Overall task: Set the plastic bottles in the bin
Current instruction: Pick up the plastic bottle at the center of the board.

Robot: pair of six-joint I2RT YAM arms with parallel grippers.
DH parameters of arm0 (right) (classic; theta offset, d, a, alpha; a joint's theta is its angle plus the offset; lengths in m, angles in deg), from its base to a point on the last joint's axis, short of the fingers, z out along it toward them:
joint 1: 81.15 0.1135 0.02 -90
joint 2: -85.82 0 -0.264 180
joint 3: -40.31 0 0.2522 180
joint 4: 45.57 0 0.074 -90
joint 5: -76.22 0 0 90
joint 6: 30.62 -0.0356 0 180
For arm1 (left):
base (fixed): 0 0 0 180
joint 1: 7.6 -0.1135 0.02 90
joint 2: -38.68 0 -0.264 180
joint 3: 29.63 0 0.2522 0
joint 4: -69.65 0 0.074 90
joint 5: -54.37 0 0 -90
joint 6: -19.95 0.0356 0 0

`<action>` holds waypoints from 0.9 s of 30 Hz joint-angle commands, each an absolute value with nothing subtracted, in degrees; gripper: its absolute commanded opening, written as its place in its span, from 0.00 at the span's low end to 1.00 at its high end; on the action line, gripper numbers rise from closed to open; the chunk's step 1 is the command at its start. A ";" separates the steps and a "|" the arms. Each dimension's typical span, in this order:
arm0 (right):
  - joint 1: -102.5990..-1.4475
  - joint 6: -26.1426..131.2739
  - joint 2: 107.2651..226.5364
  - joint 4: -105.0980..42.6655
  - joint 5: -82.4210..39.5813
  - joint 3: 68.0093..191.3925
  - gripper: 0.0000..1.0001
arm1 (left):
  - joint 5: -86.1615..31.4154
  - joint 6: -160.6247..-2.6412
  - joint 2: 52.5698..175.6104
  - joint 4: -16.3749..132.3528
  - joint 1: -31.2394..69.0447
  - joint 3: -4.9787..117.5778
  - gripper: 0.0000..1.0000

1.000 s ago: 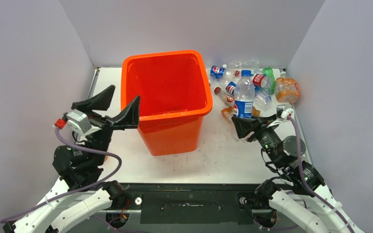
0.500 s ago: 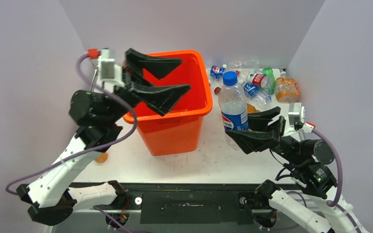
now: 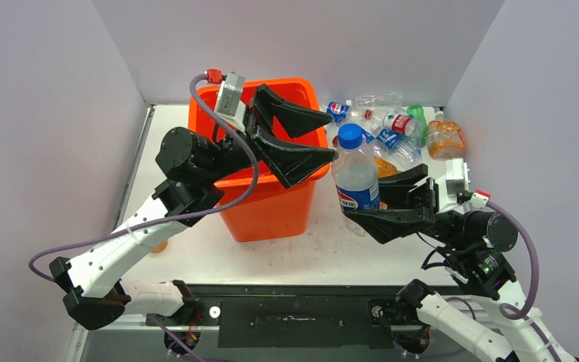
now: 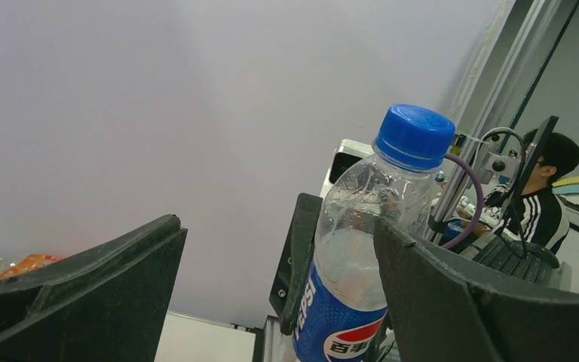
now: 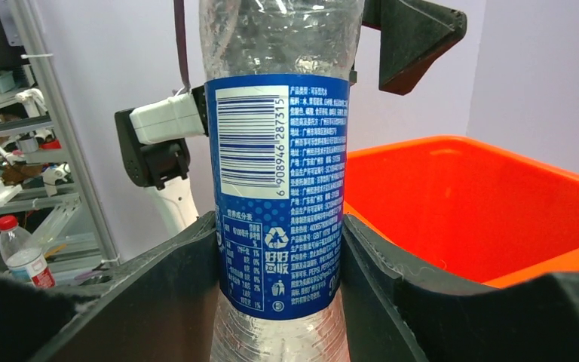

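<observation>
My right gripper (image 3: 362,200) is shut on a clear Pepsi bottle (image 3: 357,179) with a blue label and blue cap, held upright just right of the orange bin (image 3: 271,213). In the right wrist view both jaws press the bottle (image 5: 279,188) at its label, with the bin (image 5: 482,196) behind. My left gripper (image 3: 331,136) is open above the bin's right rim, its tips beside the bottle's cap. In the left wrist view the bottle (image 4: 354,279) stands by the right finger (image 4: 482,302), untouched. Several more bottles (image 3: 392,127) lie at the back right.
A squat orange bottle (image 3: 445,139) and a green one (image 3: 418,115) lie in the pile by the right wall. A small orange thing (image 3: 158,245) lies on the table under the left arm. Grey walls close in three sides.
My left arm has swung further right across the bin, open, until its tips are by the bottle's cap. My right gripper has carried the bottle slightly left toward the bin.
</observation>
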State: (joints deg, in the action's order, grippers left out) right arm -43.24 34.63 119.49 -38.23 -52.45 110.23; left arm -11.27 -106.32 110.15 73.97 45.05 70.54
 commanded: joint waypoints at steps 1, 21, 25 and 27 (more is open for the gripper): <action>-43.56 34.32 120.48 -41.29 -52.99 110.18 0.43 | -12.38 -100.75 108.69 76.03 48.90 75.05 0.96; -43.64 32.79 120.65 -42.58 -54.71 108.55 0.43 | -15.98 -99.99 107.51 77.15 50.58 74.12 0.97; -43.60 34.30 120.82 -40.30 -54.07 108.70 0.43 | -17.14 -98.23 109.36 72.88 51.64 76.62 1.00; -43.60 34.60 121.03 -39.75 -54.19 108.79 0.43 | -16.61 -98.18 110.00 72.73 52.04 77.22 0.92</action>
